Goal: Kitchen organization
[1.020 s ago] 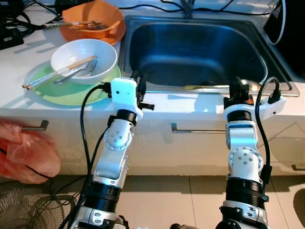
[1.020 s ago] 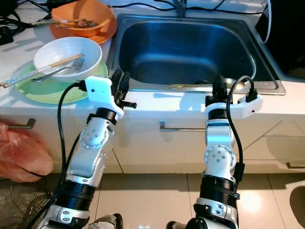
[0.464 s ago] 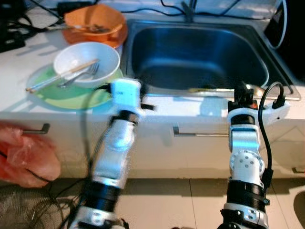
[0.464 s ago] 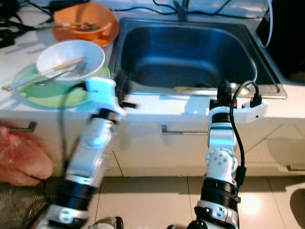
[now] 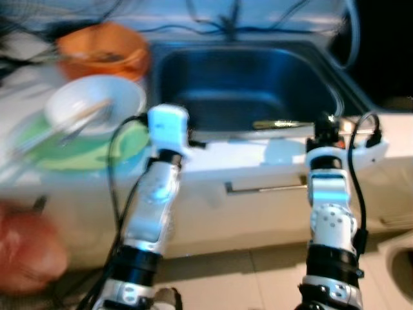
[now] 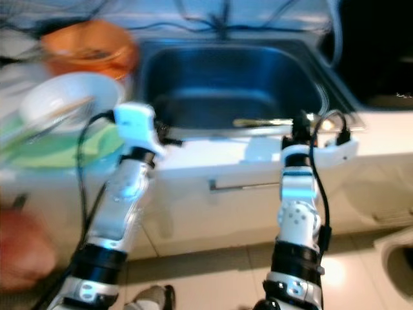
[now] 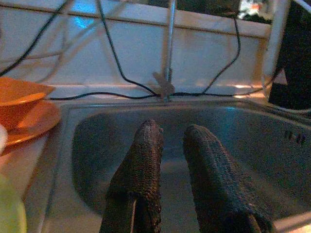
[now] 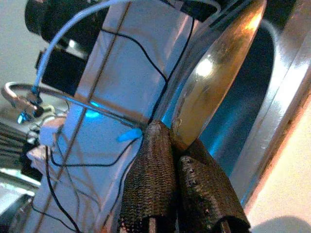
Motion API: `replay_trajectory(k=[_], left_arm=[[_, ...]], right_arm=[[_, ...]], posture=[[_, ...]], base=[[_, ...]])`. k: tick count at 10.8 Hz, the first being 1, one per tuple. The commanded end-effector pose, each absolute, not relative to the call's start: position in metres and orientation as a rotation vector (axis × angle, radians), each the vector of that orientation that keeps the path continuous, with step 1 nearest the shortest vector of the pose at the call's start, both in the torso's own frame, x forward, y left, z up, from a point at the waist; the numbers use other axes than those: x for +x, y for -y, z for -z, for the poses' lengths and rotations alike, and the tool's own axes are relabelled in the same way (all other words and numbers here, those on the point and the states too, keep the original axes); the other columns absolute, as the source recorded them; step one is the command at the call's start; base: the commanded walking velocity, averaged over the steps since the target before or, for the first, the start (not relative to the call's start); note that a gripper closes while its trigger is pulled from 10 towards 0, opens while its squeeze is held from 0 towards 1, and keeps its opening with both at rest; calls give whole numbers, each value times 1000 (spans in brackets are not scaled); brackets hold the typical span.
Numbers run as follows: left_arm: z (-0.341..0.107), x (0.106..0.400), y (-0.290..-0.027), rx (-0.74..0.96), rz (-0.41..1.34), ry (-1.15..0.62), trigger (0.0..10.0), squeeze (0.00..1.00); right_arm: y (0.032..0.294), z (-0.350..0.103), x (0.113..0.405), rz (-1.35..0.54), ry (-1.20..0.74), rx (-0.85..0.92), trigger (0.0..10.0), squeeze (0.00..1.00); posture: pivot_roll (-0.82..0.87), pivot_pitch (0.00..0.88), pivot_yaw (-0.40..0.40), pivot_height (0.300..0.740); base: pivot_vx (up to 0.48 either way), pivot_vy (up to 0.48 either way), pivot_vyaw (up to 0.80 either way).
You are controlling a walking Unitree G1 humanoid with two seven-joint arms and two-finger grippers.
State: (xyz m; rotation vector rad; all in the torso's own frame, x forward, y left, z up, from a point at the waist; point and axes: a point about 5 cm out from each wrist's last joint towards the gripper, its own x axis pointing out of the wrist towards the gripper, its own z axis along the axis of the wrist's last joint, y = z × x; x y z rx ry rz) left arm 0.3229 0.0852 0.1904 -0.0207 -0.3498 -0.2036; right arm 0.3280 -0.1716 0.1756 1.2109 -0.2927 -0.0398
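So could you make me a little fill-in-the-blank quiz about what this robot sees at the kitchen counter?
1. The white bowl sits on a ____ plate.
2. The right pincer is shut on a big metal ____ at the front edge of the sink.
3. The left pincer points over the sink with its fingers ____.
4. Behind the white bowl stands an ____ bowl.

Missing words: green; spoon; open; orange
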Motion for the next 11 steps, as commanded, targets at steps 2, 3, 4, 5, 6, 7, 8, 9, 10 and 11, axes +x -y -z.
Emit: replay_trajectory(k=[2,3,4,5,6,7,8,9,10,11], left_arm=[[-193,320,-74,-40,241,368,10000,0],[-193,319,-74,-40,244,369,10000,0],[-193,319,-73,-43,249,369,10000,0],[-193,319,-73,-43,251,368,10000,0],[-193,319,-73,-42,251,366,10000,0],[-193,319,-72,-42,253,365,10000,0],[-192,319,-72,-40,254,363,10000,0],[-191,319,-72,-34,255,353,10000,0],[-191,319,-72,-34,254,351,10000,0],[-191,319,-72,-34,255,350,10000,0]], right_arm=[[163,-187,331,-12,322,1241,10000,0],[163,-187,331,-10,322,1241,10000,0],[163,-187,331,-8,323,1241,10000,0],[163,-187,331,-8,323,1240,10000,0],[164,-187,331,-9,323,1240,10000,0],[164,-187,331,-8,323,1240,10000,0],[164,-187,330,-8,324,1240,10000,0],[164,-187,330,-8,323,1240,10000,0],[164,-186,330,-8,322,1238,10000,0],[164,-186,330,-7,321,1236,10000,0]], posture=[[130,171,-27,740],[129,171,-27,740],[129,171,-27,740],[130,173,-27,740],[130,174,-28,740],[127,175,-28,740],[127,174,-27,740],[127,176,-27,740],[126,177,-27,740],[126,176,-27,740]], base=[[0,0,0],[0,0,0],[0,0,0],[0,0,0],[0,0,0],[0,0,0],[0,0,0],[0,0,0],[0,0,0],[0,0,0]])
